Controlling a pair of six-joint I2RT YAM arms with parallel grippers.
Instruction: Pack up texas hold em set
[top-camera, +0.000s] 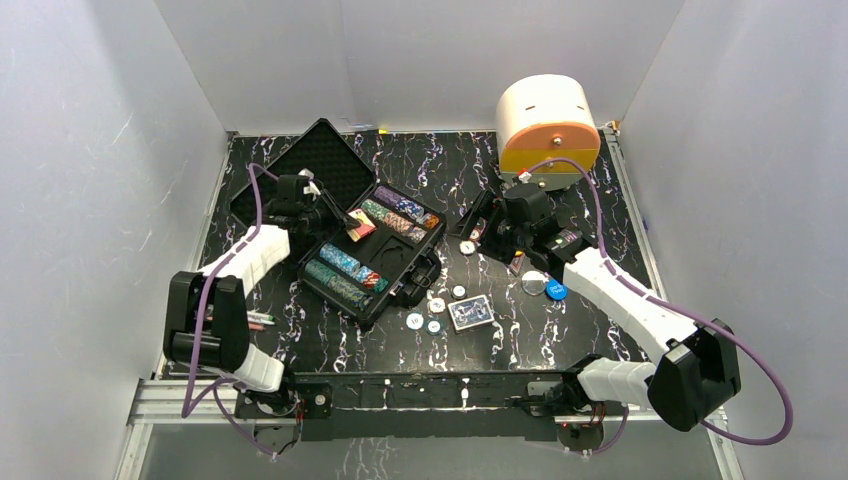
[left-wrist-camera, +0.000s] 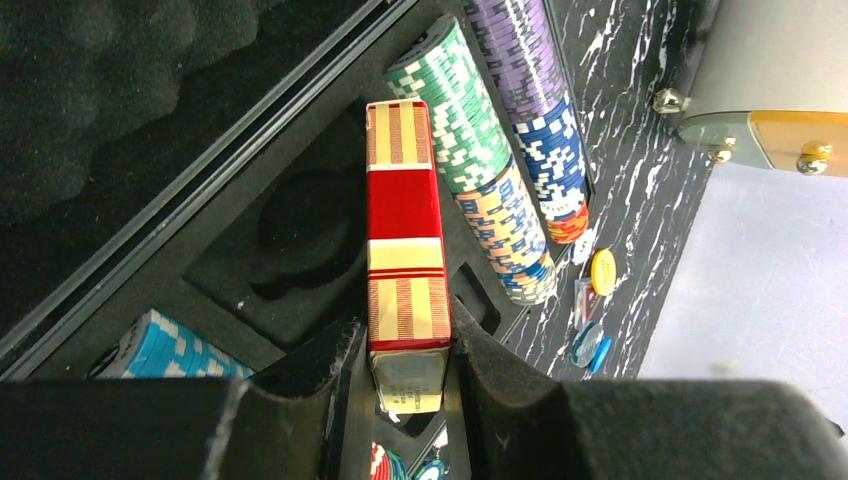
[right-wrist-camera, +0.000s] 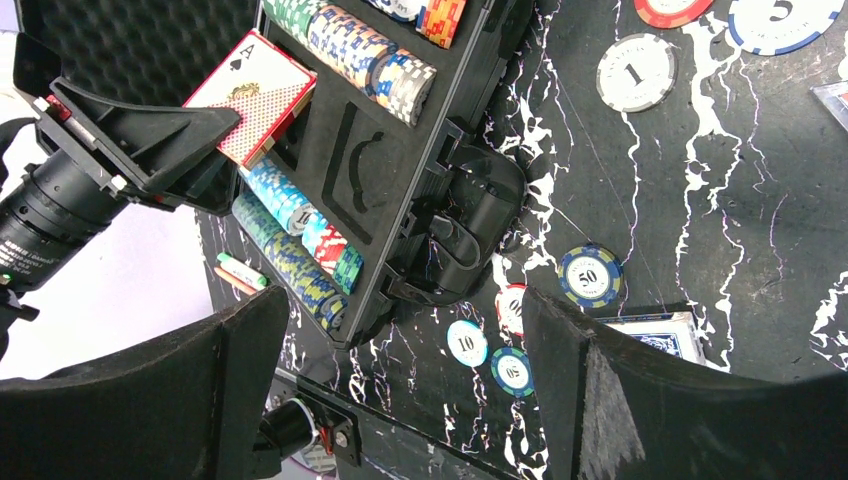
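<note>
Left gripper (left-wrist-camera: 405, 370): clamped on the red deck (left-wrist-camera: 403, 225), held over an empty foam pocket (left-wrist-camera: 300, 240) in the open case (top-camera: 400, 262).
Right gripper (right-wrist-camera: 400, 330): spread wide, nothing in it, above the table near the loose chips (right-wrist-camera: 590, 277).
Done: chip rows (left-wrist-camera: 470, 130) seated in the case.
Left: seat the red deck; gather the blue deck (top-camera: 470, 312) and the loose chips beside the case; shut the lid (top-camera: 290, 170).
Unclear: whether the red deck touches foam. My right arm hides some of the loose pieces in the top view.
</note>
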